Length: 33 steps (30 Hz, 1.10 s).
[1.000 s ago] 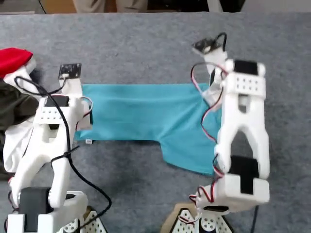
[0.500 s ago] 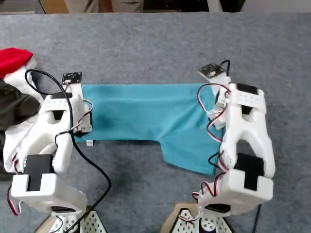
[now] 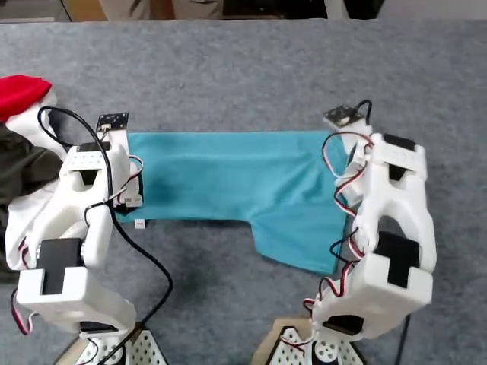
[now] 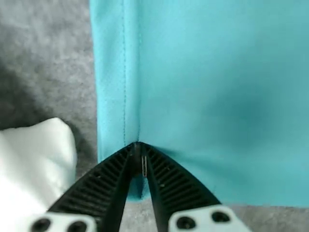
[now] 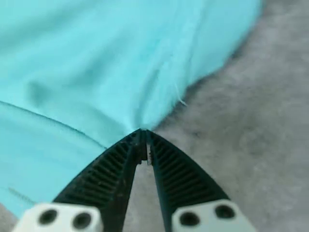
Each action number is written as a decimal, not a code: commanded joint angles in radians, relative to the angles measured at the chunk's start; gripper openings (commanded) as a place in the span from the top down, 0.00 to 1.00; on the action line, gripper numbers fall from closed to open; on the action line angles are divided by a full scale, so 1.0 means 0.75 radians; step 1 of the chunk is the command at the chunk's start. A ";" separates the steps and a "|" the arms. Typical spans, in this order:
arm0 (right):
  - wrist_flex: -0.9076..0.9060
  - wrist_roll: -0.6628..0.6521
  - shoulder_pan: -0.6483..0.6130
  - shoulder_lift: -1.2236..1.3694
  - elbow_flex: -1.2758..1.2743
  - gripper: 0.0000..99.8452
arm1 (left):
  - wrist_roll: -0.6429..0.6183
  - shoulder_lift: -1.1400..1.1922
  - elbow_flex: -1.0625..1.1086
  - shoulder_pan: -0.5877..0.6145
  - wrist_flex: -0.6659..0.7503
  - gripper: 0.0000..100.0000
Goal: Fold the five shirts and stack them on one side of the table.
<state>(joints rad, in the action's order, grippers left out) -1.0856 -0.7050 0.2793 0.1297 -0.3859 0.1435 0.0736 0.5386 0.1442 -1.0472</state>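
Field notes, left to right.

- **Heap of other shirts** (image 3: 23, 171): well left of the teal shirt (image 3: 228, 179), at the worktop (image 3: 228, 68) edge. Red one at the back, dark and white ones nearer the arm bases. A white fold (image 4: 34, 159) lies just beside the teal shirt's left hem.
- **Left fingers** (image 4: 113, 174): drawn together to a point, with no gap showing. They pinch the teal shirt's stitched left hem close to its near corner.
- **Teal shirt:** lying flat on the grey worktop, spread lengthwise between the two arms. A loose flap juts from its right half toward the arm bases.
- **Right fingers** (image 5: 116, 169): also pressed tight, tips nipping a puckered fold at the teal shirt's right edge. Bare worktop lies just beyond that edge.
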 commanded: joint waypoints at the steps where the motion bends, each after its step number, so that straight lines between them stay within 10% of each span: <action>1: -0.102 -0.057 0.009 -0.249 0.081 0.99 | 0.047 -0.142 0.035 0.010 -0.053 0.98; 16: -0.513 -0.293 -0.416 -0.918 -0.339 0.98 | 0.096 -1.067 0.730 -0.041 0.162 0.98; 23: -0.532 -0.430 -0.658 -1.112 -0.670 0.80 | -0.004 -1.122 0.947 0.010 0.513 0.93; 33: -0.471 -0.473 -0.680 -1.177 -0.918 0.79 | -0.004 -1.120 0.966 0.123 0.632 0.89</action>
<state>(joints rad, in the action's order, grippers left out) -1.4845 -1.0487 -0.2225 -0.7327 -1.0441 0.1481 -0.7457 1.2628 0.2256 -0.5915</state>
